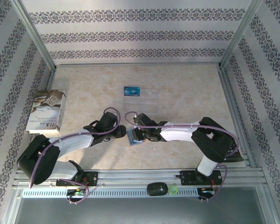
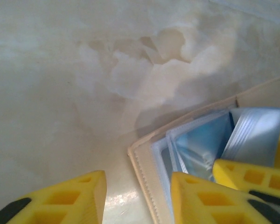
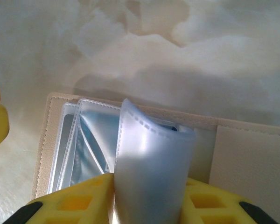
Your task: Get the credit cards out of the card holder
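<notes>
At the far left a book point(image 1: 44, 109) lies near the side wall, well away from the work. The left claw point(image 2: 135, 205) is partly open and low over the worktop point(image 1: 191, 93), one finger point(image 2: 210, 200) resting over the near corner of the card holder point(image 2: 144, 163). I judge that it is there to pin the open holder flat so it does not lift or slide. The holder lies open between the two claws at the near middle of the worktop, tan cover down, its clear pockets fanned upward. Just right of it, the right claw point(image 3: 149, 205) pinches a plastic sleeve point(image 3: 154, 158), which bows into a curl between the pads, probably to open a pocket. Whether a card sits in that sleeve I cannot tell. Farther back, a blue card point(image 1: 131, 91) lies at the left end of the clear tray point(image 1: 149, 100), so at least one card seems to be out.
</notes>
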